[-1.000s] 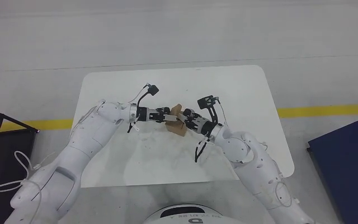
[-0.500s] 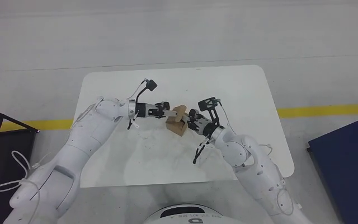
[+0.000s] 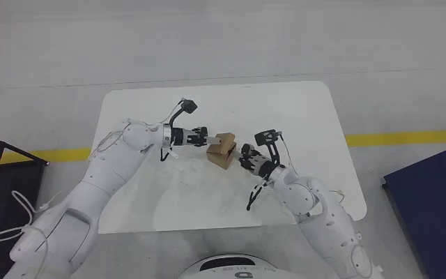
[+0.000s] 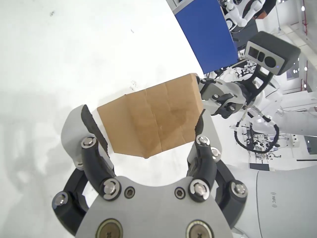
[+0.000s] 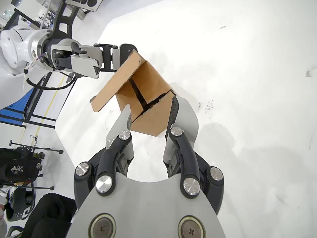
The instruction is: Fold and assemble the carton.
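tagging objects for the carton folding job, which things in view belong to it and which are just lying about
Job: carton, left gripper, right gripper, table.
Lying about: blue partition, yellow floor line.

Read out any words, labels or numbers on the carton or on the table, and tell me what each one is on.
On the carton: none; the brown faces that show are plain.
On the table: none; only small dark scuffs.

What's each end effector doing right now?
Left end effector: open, straddling the carton.
Right end effector: closed, holding the carton.
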